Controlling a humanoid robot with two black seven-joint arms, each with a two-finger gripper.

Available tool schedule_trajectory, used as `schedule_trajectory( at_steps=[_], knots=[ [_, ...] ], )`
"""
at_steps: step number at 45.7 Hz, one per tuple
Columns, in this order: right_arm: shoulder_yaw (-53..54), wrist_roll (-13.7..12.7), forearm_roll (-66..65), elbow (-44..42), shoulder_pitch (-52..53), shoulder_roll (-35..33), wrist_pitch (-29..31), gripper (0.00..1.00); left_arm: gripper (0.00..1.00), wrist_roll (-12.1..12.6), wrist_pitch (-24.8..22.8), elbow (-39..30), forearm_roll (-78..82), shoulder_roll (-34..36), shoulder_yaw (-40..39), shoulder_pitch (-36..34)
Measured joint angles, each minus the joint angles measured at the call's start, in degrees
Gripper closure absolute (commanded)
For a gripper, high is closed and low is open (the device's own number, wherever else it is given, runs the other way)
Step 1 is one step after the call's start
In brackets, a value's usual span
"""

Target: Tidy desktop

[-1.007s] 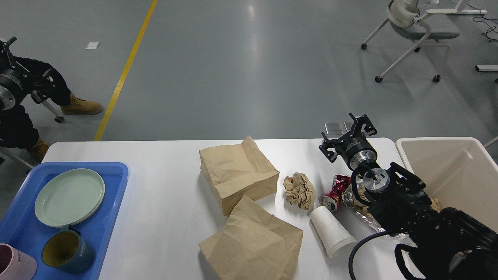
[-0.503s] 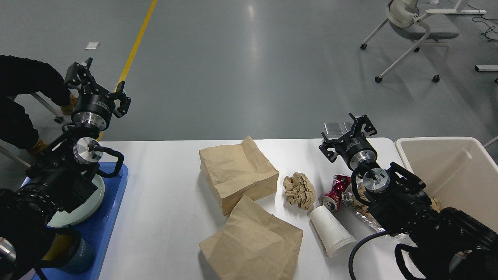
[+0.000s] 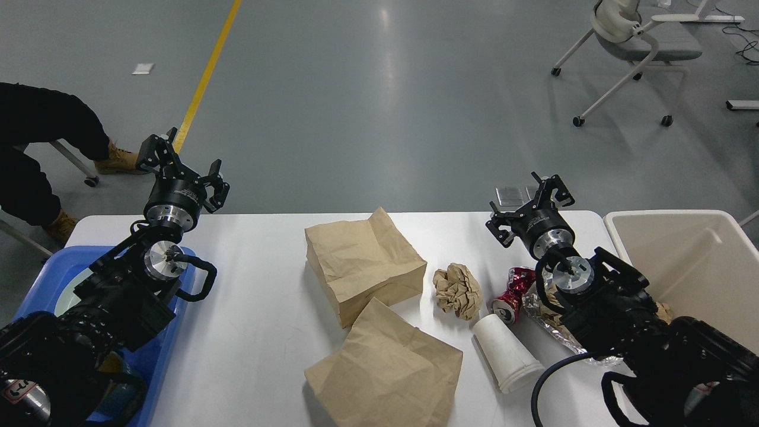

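Note:
The white desktop (image 3: 255,296) holds litter. Two brown paper bags lie in the middle, one at the back (image 3: 362,264) and one at the front (image 3: 385,362). To their right are a crumpled paper ball (image 3: 458,289), a crushed red can (image 3: 511,293), a white paper cup (image 3: 505,351) on its side and a foil wrapper (image 3: 548,323) partly under my right arm. My left gripper (image 3: 182,161) is open and empty above the table's back left edge. My right gripper (image 3: 529,206) is open and empty above the back right edge, behind the can.
A blue tray (image 3: 41,276) at the left is mostly hidden by my left arm, with a pale green plate (image 3: 64,293) peeking out. A beige bin (image 3: 688,261) stands at the right. A seated person's legs (image 3: 41,127) are at the far left, an office chair (image 3: 634,41) far right.
My left arm has swung in from the far left and now lies over the blue tray, its gripper lower and further right. My right arm and the litter have not moved.

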Motion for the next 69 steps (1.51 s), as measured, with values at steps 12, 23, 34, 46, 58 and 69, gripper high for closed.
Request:
schedule_trajectory(
  at_steps=[12,23,34,46,58,69],
  knots=[
    [0.0,0.0,0.0,0.0,0.0,0.0,0.0,0.00,0.04,0.1,-0.5,-0.1,-0.6,-1.3,-1.3,0.3],
    [0.0,0.0,0.0,0.0,0.0,0.0,0.0,0.00,0.04,-0.2,-0.9,-0.1,-0.6,-1.5,-0.7,0.7],
    [0.0,0.0,0.0,0.0,0.0,0.0,0.0,0.00,0.04,-0.5,-1.0,-0.1,-0.5,-1.6,-0.6,0.8],
    [0.0,0.0,0.0,0.0,0.0,0.0,0.0,0.00,0.04,-0.5,-1.0,-0.1,-0.5,-1.6,-0.6,0.9],
    [0.0,0.0,0.0,0.0,0.0,0.0,0.0,0.00,0.04,-0.5,-1.0,-0.1,-0.5,-1.6,-0.6,0.9],
    [0.0,0.0,0.0,0.0,0.0,0.0,0.0,0.00,0.04,-0.5,-1.0,-0.1,-0.5,-1.6,-0.6,0.9]
  ],
)
